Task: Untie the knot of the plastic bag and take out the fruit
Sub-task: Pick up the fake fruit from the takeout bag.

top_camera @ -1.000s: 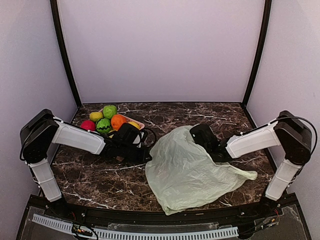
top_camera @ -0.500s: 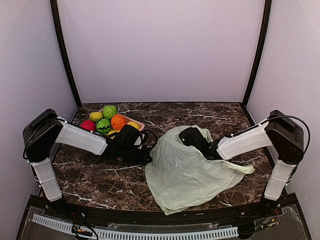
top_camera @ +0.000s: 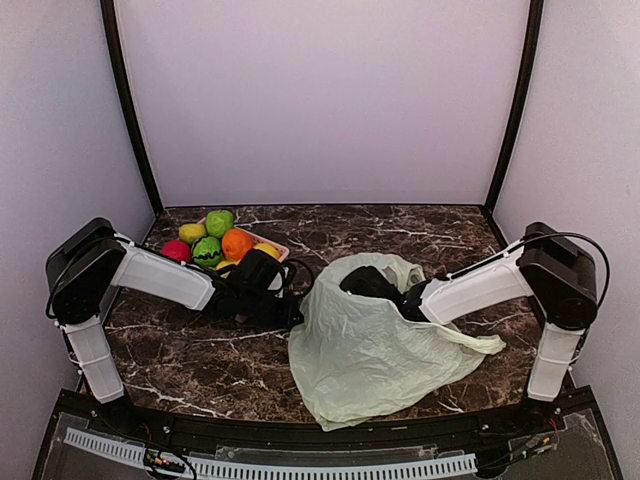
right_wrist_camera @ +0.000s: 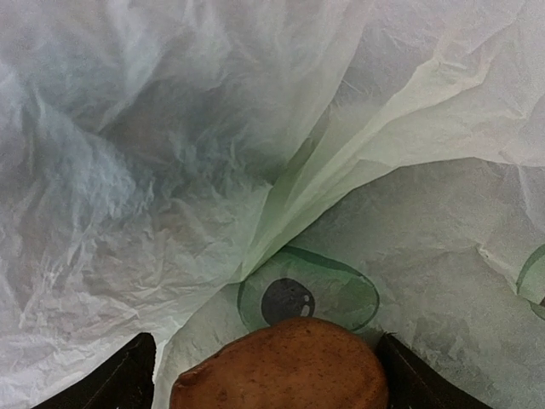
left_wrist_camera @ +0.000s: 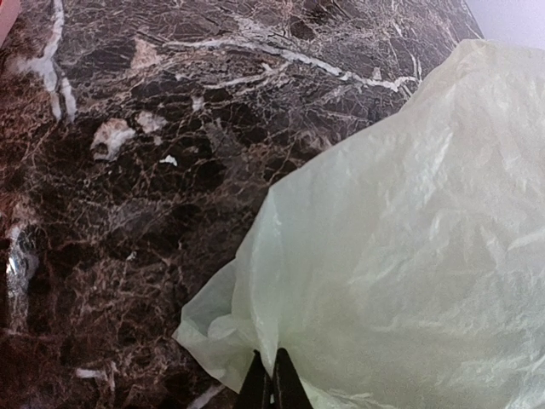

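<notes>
The right gripper [right_wrist_camera: 268, 388] sits inside the plastic bag [top_camera: 370, 350], jaws spread wide either side of the brown fruit [right_wrist_camera: 281, 362] and not visibly clenched on it; it should close squarely on the fruit alone, catching no film, then draw back out through the mouth; the left gripper [left_wrist_camera: 266, 385], clamped shut on the bag's edge, should anchor the bag so it does not follow.

No readable text, numbers or brand names are showing in any view. One printed sign only: the plastic bag [right_wrist_camera: 409, 196] is carrying a green oval ring with a dark round dot inside it [right_wrist_camera: 306, 298], seen by the right wrist camera. Part of a second green print is showing at the right edge [right_wrist_camera: 533, 277]. No letters are accompanying either.
</notes>
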You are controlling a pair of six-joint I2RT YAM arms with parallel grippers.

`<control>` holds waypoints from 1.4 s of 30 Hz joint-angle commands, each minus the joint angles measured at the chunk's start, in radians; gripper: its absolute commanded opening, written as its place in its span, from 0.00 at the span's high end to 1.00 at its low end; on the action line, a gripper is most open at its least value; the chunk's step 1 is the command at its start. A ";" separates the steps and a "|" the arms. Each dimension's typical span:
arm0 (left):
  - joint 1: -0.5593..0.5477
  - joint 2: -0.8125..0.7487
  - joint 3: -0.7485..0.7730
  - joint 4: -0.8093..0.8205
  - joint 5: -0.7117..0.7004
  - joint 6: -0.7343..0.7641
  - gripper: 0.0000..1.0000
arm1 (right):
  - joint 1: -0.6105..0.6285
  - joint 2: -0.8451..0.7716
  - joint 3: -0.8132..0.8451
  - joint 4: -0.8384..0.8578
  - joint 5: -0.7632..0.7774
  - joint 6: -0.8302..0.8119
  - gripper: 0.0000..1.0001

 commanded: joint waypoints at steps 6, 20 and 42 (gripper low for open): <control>0.000 -0.032 -0.027 -0.015 -0.025 0.002 0.99 | 0.025 -0.006 -0.004 -0.074 0.115 0.011 0.37; 0.000 -0.098 0.000 -0.018 -0.095 0.033 0.99 | -0.043 -0.210 -0.118 -0.146 0.233 0.057 0.45; 0.061 0.017 0.260 -0.124 -0.135 0.113 0.99 | -0.371 -0.791 -0.398 -0.242 0.073 0.018 0.44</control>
